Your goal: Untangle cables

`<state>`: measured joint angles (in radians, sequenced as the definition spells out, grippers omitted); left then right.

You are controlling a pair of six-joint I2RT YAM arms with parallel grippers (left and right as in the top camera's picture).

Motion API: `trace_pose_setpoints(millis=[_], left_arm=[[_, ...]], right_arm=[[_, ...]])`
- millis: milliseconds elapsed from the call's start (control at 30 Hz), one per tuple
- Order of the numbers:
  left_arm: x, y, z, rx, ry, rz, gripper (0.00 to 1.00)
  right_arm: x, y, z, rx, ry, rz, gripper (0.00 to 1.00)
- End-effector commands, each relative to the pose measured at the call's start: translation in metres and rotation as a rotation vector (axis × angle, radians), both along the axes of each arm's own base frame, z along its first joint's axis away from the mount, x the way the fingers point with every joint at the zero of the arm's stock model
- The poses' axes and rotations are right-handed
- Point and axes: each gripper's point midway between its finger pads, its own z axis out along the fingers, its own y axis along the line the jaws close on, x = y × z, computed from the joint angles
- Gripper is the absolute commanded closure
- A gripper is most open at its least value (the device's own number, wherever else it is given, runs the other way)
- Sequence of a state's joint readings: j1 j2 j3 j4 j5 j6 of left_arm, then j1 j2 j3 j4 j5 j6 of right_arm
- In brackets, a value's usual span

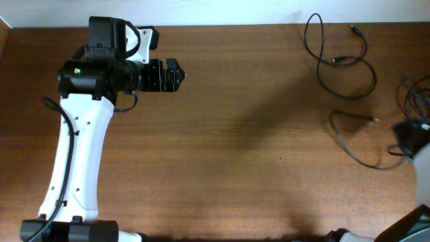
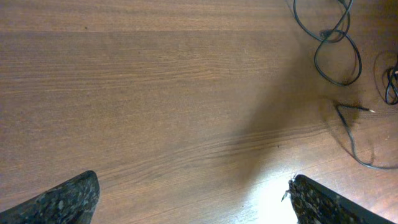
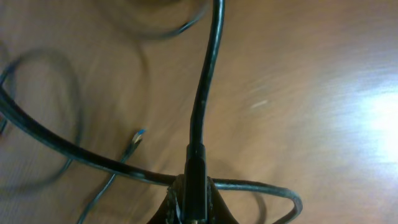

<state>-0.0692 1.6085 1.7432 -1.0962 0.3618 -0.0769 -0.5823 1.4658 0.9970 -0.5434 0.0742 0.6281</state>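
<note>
I can read no writing anywhere in these views. There is no label, brand, number or sign on the white casing of my left arm, on the bench, or along the cables. The only mark is a small green light on that arm's black joint, a plain glow with no characters.

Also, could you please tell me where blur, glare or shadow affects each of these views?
Overhead: blurred at the right around the moving right gripper, with a broad soft shadow across the table. Left wrist: clear, with white glare on it between the fingers of the left gripper. Right wrist: the cables look soft, blurriest at the left, with glare at the right edge.
</note>
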Motion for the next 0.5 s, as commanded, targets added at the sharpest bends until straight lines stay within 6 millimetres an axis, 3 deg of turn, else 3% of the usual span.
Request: trace_pose_setpoints(millis=[0, 33, 100, 133, 200, 333, 400, 433, 467], left_arm=[[0.003, 0.000, 0.001, -0.005, 0.000, 0.011, 0.01], [0.003, 0.000, 0.001, -0.005, 0.000, 0.011, 0.01], [0.003, 0.000, 0.001, -0.005, 0.000, 0.011, 0.01], [0.003, 0.000, 0.001, -0.005, 0.000, 0.011, 0.01], [0.003, 0.000, 0.001, -0.005, 0.000, 0.011, 0.01], [0.003, 0.000, 0.001, -0.005, 0.000, 0.011, 0.01], [0.003, 0.000, 0.001, -0.005, 0.000, 0.011, 0.01], [0.003, 0.000, 0.001, -0.005, 0.000, 0.011, 0.01], [0.003, 0.000, 0.001, -0.005, 0.000, 0.011, 0.01]], right_arm=[[0.036, 0.044, -0.015, -0.034, 0.051, 0.170, 0.93], [0.040, 0.051, -0.027, -0.064, 0.102, 0.188, 0.80], [0.033, 0.051, -0.048, -0.094, 0.204, 0.185, 0.63], [0.030, 0.051, -0.052, -0.092, 0.228, 0.183, 0.43], [0.022, 0.049, -0.055, -0.080, 0.252, 0.172, 0.17], [0.018, 0.047, -0.045, -0.085, 0.242, 0.162, 0.10], [0.025, 0.049, -0.026, -0.089, 0.182, 0.172, 0.10], [0.033, 0.055, -0.017, -0.079, 0.133, 0.215, 0.10], [0.055, 0.072, -0.007, -0.064, 0.046, 0.383, 0.10]])
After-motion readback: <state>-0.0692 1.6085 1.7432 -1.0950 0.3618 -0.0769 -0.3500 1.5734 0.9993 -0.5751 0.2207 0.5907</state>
